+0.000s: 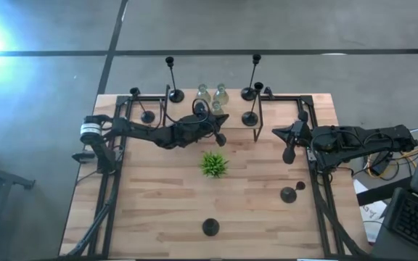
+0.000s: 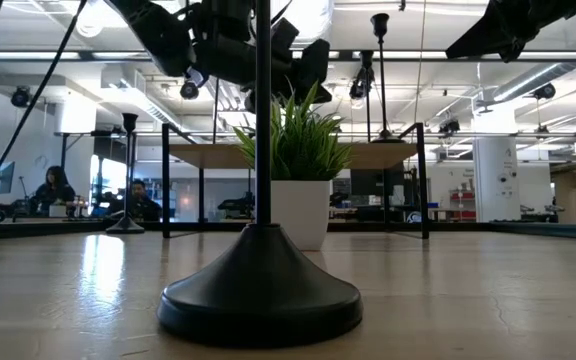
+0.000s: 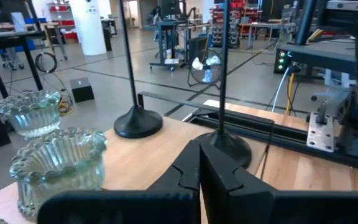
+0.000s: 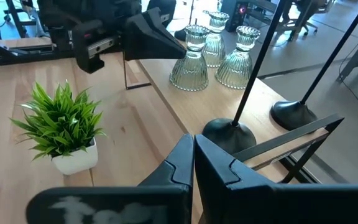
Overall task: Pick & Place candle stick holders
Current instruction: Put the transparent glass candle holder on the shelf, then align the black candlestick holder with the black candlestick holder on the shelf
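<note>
The left arm's jaws [image 3: 199, 177] were clenched tight with nothing between them, poised just behind the small spiky green plant in its white pot [image 1: 213, 164] and beside the three clear ribbed glass candle stick holders [image 1: 210, 96]; that position read as a pause between picks rather than a carry. The right arm's jaws [image 4: 193, 163] were likewise pressed together and empty, hovering well to the right of the plant, apparently waiting. Most of the black metal candle stick holders with round domed bases and thin stems stood grouped behind the plant at the far edge of the wooden worktop [image 1: 158, 210]: two tall ones [image 1: 171, 80] flanked the glass trio, with shorter ones [image 1: 251, 109] nearby, a cluster that looked like a supply row or a sorting line. Two more black holders sat in front of the plant, one [image 1: 210, 227] near the worktop's front edge and another [image 1: 289, 193] off to the plant's right, probably spread out for picking. As for containers, the white pot held only the plant, and the cups of the glass holders appeared empty, with no candles visible anywhere.
</note>
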Robot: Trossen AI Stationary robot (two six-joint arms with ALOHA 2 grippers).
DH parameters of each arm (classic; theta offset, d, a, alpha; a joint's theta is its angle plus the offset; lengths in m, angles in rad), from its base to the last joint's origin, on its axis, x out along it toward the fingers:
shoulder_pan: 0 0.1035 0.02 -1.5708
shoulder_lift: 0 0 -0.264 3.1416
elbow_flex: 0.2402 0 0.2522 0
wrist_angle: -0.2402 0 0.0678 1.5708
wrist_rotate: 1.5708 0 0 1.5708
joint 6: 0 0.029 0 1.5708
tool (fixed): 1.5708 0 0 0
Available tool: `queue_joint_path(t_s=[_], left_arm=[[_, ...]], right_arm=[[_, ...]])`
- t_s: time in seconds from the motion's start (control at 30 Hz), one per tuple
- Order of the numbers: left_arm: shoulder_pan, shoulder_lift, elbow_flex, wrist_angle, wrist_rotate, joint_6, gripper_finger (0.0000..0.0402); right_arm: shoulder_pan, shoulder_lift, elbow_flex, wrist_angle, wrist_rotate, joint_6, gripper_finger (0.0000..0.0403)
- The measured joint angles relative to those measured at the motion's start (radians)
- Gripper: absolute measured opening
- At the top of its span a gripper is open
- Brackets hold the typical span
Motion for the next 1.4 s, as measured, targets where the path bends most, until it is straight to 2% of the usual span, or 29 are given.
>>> queue_joint_path(t_s=[0.5, 0.67, 1.0, 1.13, 1.27, 1.4], left_arm=[[0.040, 0.002, -0.002, -0.042, -0.078, -0.028, 0.0001], [0.041, 0.002, -0.003, -0.041, -0.150, -0.012, 0.0001], [0.043, 0.002, -0.008, -0.045, -0.212, -0.009, 0.0000], [0.040, 0.000, -0.009, -0.051, -0.196, -0.009, 0.0000], [0.011, -0.039, -0.011, -0.083, -0.045, 0.005, 0.0000], [-0.039, -0.138, -0.011, -0.208, -0.012, 0.039, 0.0000]], right_arm=[[0.000, 0.000, 0.000, 0.001, 0.000, 0.003, 0.0008], [0.000, 0.000, 0.000, 0.001, 0.001, 0.003, 0.0008], [0.000, 0.000, 0.000, 0.001, 0.001, 0.003, 0.0008], [0.000, 0.000, 0.000, 0.001, 0.001, 0.003, 0.0008], [0.000, 0.000, 0.000, -0.005, 0.000, 0.003, 0.0008], [0.000, 0.000, 0.000, -0.042, 0.000, 0.025, 0.0008]])
